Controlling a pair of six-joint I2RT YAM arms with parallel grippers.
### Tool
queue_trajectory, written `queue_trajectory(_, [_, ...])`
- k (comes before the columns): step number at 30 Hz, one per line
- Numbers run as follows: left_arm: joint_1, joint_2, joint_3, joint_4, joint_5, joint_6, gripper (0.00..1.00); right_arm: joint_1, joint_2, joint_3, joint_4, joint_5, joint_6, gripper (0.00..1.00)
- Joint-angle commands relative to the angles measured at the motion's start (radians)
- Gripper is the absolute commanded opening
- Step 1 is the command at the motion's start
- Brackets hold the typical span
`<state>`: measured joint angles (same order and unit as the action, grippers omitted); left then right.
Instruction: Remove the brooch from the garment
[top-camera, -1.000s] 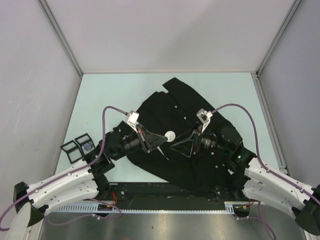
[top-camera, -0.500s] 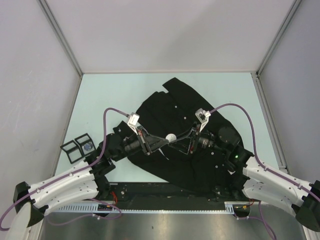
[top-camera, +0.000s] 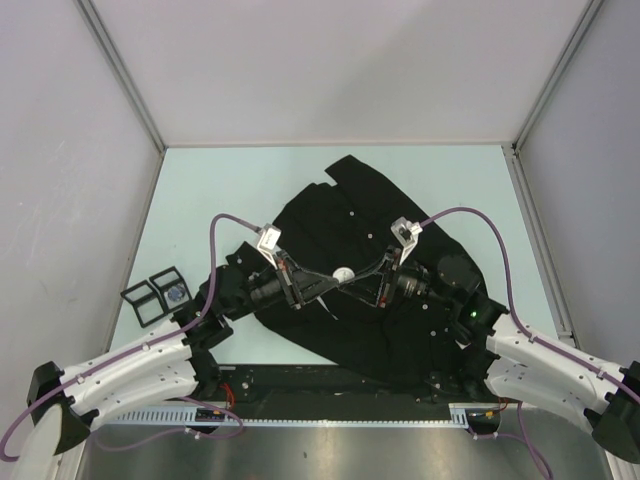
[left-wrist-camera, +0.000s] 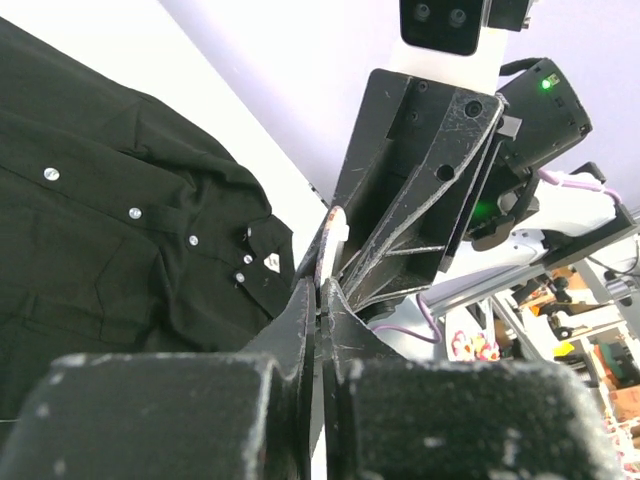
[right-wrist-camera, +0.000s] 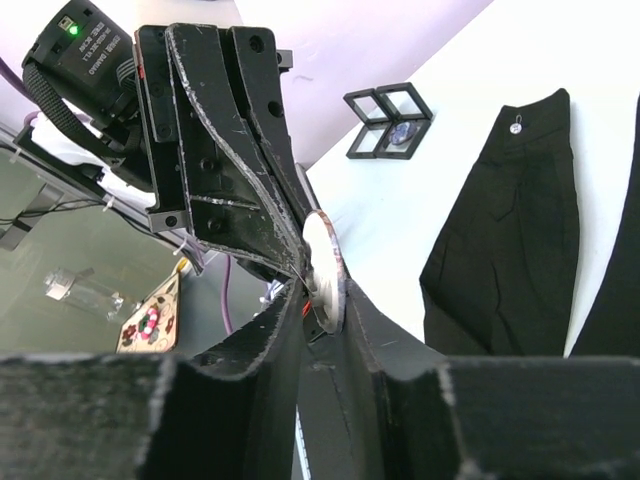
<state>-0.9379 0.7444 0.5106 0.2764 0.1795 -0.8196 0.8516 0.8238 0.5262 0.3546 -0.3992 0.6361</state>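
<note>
One table: pale green flat work surface (top-camera: 230, 180) with grey panels on three sides; it carries everything listed below.
Garment: large black long-sleeved button-up shirt (top-camera: 340, 210) (left-wrist-camera: 120, 250) (right-wrist-camera: 510, 230) of soft cloth with small white buttons, spread across the middle of the table. The right wrist view shows one sleeve with a cuff button lying on bare table.
Left gripper (top-camera: 333, 281) (left-wrist-camera: 318, 290): black, two-fingered, reaching in from the left above the shirt. Its fingers are pinched almost together on the edge of the brooch.
Right gripper (top-camera: 352, 280) (right-wrist-camera: 322, 290): black, two-fingered, reaching in from the right, tip to tip with the left gripper. Its fingers are clamped on the brooch, one on either side.
Display cases: two small square black-framed clear boxes (top-camera: 155, 292) (right-wrist-camera: 390, 120), side by side on bare table left of the shirt, near the left arm. One holds a bluish item too small to identify.
Brooch: small round white disc (top-camera: 343, 272) (left-wrist-camera: 334, 232) (right-wrist-camera: 325, 262), held above the shirt between both sets of fingertips, clear of the cloth. It is edge-on in the left wrist view and shows a silvery face in the right wrist view.
</note>
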Motion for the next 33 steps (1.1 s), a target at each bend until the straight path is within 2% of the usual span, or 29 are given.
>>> queue_trajectory(1, [-0.001, -0.002, 0.014, 0.046, 0.081, 0.075, 0.0, 0.003, -0.006, 0.034, 0.014, -0.01, 0.01, 0.22])
queue_trajectory(5, [-0.001, 0.001, 0.037, -0.002, 0.084, 0.167, 0.0, 0.004, -0.005, 0.035, 0.009, -0.018, 0.017, 0.17])
queue_trajectory(13, [-0.007, -0.005, 0.046, -0.005, 0.115, 0.232, 0.0, 0.006, 0.005, 0.035, 0.02, 0.049, 0.091, 0.14])
queue_trajectory(21, [-0.03, -0.023, 0.042, -0.037, -0.017, 0.206, 0.0, 0.015, 0.002, 0.018, -0.061, 0.279, 0.192, 0.15])
queue_trajectory(24, [-0.033, -0.028, 0.039, -0.033, -0.038, 0.175, 0.0, 0.015, 0.009, 0.001, -0.039, 0.329, 0.238, 0.18])
queue_trajectory(33, [-0.09, -0.048, 0.043, -0.052, -0.163, 0.175, 0.0, 0.063, 0.0, -0.015, -0.06, 0.499, 0.309, 0.17])
